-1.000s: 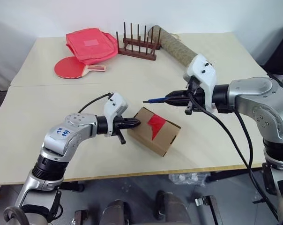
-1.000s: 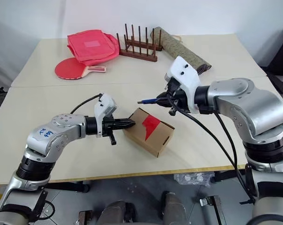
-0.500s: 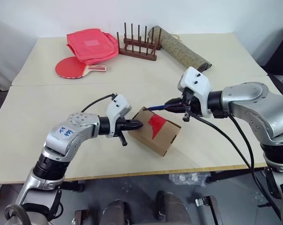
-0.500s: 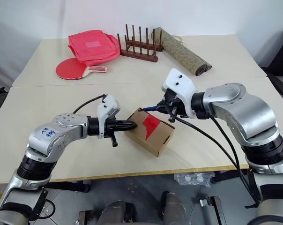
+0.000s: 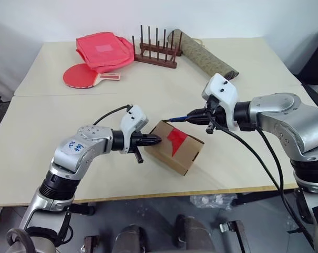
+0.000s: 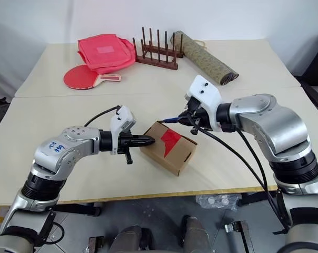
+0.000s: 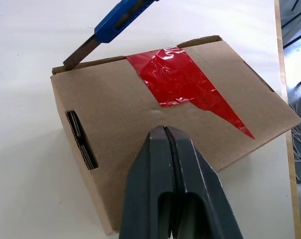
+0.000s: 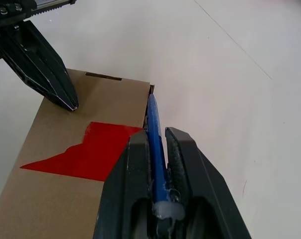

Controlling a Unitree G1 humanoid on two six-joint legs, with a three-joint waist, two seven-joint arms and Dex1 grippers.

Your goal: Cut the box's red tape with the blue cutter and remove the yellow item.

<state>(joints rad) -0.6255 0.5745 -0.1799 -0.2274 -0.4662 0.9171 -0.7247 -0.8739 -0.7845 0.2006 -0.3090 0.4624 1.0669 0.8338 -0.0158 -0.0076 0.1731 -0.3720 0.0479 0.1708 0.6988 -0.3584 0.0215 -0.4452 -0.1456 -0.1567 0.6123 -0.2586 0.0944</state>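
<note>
- Left hand [image 5: 155,140], clenched empty, presses the box [image 5: 176,149] top.
- Right hand [image 8: 160,149] grasps the cutter [image 7: 121,16], tip at the box's far edge beside the tape [image 7: 183,82].
- Advice: draw the blade steadily through the tape.

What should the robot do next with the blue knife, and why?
Probably slide the blue cutter along the box edge into the red tape. Its tip sits at the corner, just short of the tape, held by the right gripper, while the shut left gripper presses the box top.
</note>
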